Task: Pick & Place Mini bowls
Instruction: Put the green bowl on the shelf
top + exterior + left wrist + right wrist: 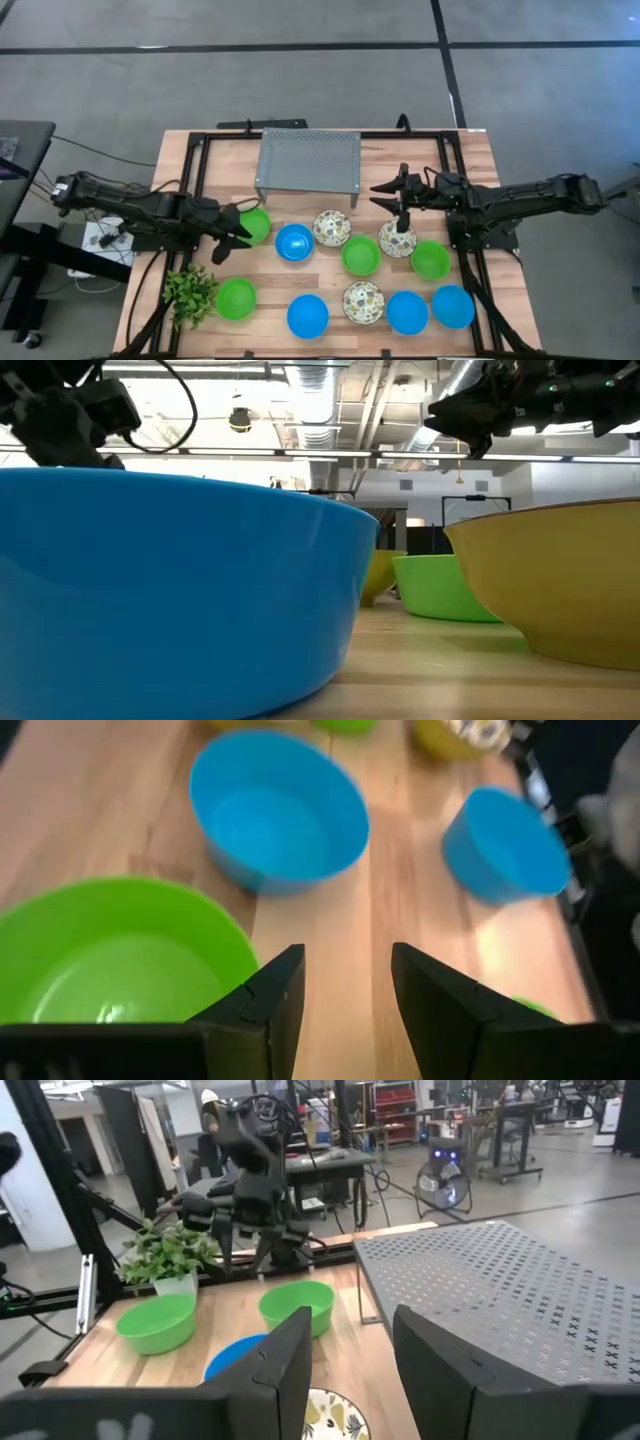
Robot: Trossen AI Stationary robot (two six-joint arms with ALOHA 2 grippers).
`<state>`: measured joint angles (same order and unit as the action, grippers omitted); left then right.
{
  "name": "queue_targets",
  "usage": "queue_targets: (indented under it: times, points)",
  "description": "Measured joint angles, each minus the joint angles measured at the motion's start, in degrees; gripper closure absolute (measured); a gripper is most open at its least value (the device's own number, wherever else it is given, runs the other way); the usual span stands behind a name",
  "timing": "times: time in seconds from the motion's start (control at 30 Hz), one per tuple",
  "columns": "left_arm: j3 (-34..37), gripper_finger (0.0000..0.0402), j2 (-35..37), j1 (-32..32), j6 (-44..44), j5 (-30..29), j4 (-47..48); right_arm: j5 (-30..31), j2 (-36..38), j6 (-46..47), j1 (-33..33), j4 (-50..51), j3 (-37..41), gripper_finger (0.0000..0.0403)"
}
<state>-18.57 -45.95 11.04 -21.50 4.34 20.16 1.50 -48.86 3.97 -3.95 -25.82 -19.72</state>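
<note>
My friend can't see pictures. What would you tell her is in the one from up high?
Eleven small bowls, green, blue and flowered white, lie on a wooden table seen from above. The left gripper hovers by a green bowl, the right gripper above a flowered bowl, both with jaws open. A grey mesh rack stands behind; a plant sits front left.

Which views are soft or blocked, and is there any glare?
Low view: a blue bowl right at the lens fills the left half, and bright ceiling lights wash out the background. Left wrist view: soft throughout, the farther blue bowl smeared. Right wrist view: the fingers close up are blurred. High view: even light, no glare.
</note>
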Motion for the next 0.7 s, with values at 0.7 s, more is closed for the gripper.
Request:
queue_targets:
  times: [0.7]
  points:
    - [0.1,0.0252,-13.8,0.7,0.2,-4.1,-1.3,-0.2,0.0,0.1,0.1,0.0,0.0,0.028]
